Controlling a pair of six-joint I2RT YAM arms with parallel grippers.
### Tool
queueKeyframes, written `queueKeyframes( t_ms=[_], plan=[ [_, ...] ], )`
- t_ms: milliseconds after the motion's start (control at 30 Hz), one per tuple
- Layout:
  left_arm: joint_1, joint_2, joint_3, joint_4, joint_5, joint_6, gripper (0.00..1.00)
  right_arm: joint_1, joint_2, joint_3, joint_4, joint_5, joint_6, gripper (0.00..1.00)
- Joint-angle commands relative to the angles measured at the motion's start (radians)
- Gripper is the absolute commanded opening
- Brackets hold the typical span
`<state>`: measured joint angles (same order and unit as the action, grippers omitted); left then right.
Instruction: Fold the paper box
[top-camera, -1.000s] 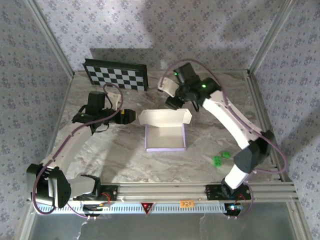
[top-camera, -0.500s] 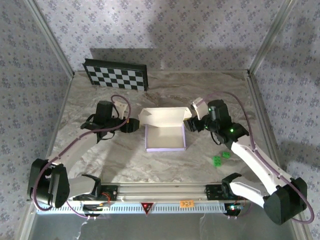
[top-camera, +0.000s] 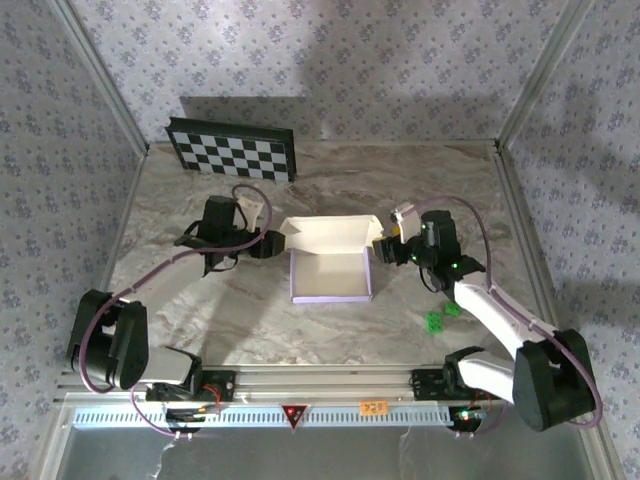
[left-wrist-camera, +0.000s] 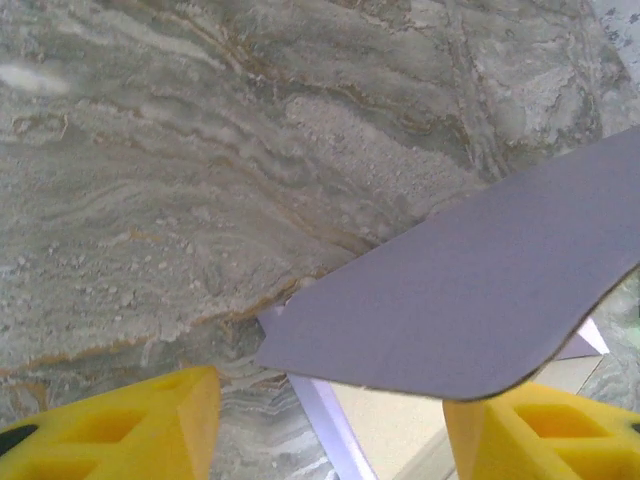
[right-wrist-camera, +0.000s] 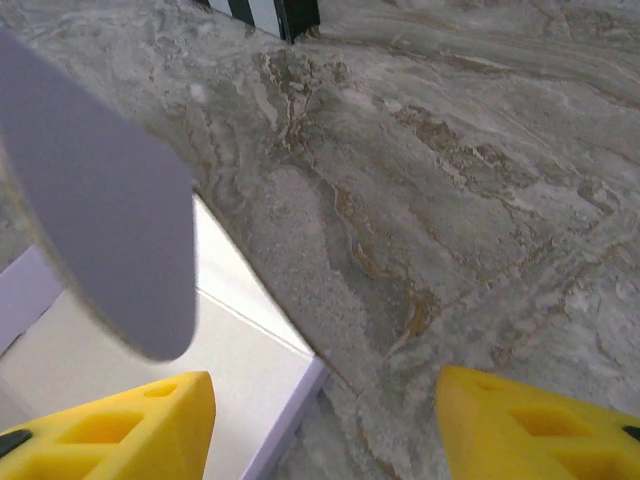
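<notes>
The left gripper (left-wrist-camera: 330, 430) has its yellow fingers (left-wrist-camera: 130, 425) set apart with nothing clamped. A rounded lavender flap (left-wrist-camera: 470, 300) of the paper box (top-camera: 331, 265) hangs just ahead of the gap. The right gripper (right-wrist-camera: 325, 425) is likewise spread and empty, with the matching flap at its left and the box's white corner below.

From above, the box sits mid-table, its tray open upward and its lid panel upright along the far edge. One gripper stands at each far corner.

Risk, as judged: the card is thin. A finger meeting a flap edge-on rather than on its face would likely buckle it. An uneven push from the two sides could skew or slide the light tray on the smooth marble table (top-camera: 200, 320).

Clearance: there is open surface on the near side of the box. The checkerboard panel (top-camera: 232, 150) stands well apart at the far left. Small green pieces (top-camera: 441, 316) lie near the right forearm, which could sweep them.
</notes>
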<state>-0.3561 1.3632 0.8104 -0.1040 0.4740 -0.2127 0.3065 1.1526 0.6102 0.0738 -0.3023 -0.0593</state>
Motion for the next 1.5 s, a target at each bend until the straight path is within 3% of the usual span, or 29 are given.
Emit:
queueKeyframes(
  t_ms=[0,233,533,867,1133,1467],
  plan=[
    [-0.014,0.014,0.05,0.03,0.008,0.009,0.59,-0.03,0.042,-0.004,0.144,-0.104,-0.014,0.6],
    [-0.019,0.028,0.073,0.027,0.013,0.01,0.49,-0.045,0.1,0.056,0.144,-0.199,-0.063,0.5],
    [-0.02,0.045,0.091,0.022,0.027,0.009,0.32,-0.046,0.096,0.069,0.083,-0.213,-0.1,0.29],
    [-0.024,0.047,0.097,0.015,0.035,0.01,0.17,-0.03,0.108,0.104,0.029,-0.192,-0.122,0.15],
    [-0.055,0.034,0.119,0.01,0.012,0.007,0.13,0.011,0.092,0.131,0.02,-0.056,-0.058,0.01],
    [-0.112,0.036,0.167,0.048,-0.098,-0.036,0.12,0.16,0.122,0.184,0.089,0.34,0.191,0.0]
  ],
)
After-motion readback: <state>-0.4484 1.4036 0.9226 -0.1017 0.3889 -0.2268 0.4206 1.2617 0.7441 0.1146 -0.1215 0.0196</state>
